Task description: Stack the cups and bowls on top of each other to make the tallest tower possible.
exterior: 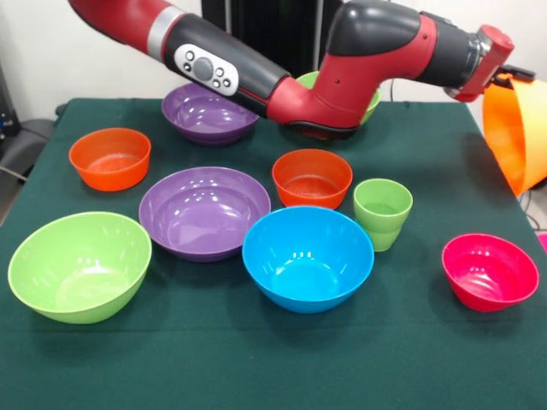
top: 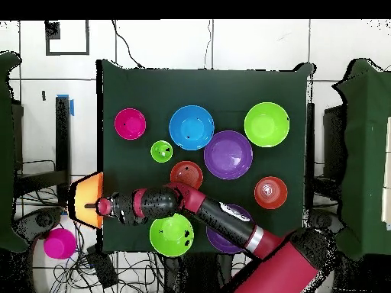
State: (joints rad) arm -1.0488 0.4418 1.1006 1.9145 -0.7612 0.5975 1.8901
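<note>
My gripper (exterior: 513, 77) is past the table's right edge in the front view, shut on the rim of the large orange-yellow bowl (exterior: 520, 132), which hangs tilted on its side in the air. Overhead, the gripper (top: 95, 206) and that bowl (top: 86, 204) are off the table's left edge. One light-green cup (exterior: 382, 213) stands upright beside the blue bowl (exterior: 308, 256). On the table stand two purple bowls (exterior: 205, 211) (exterior: 209, 111), two orange-red bowls (exterior: 109, 157) (exterior: 312, 177), a pink-red bowl (exterior: 490, 271) and a light-green bowl (exterior: 79, 265). A second green bowl (exterior: 373, 101) is mostly hidden behind the arm.
The arm (exterior: 342, 77) stretches low across the table's far side, over the far purple and green bowls. A magenta round object (top: 59, 243) lies on the floor beside the table, among cables. The table has a dark green cloth (exterior: 256, 359).
</note>
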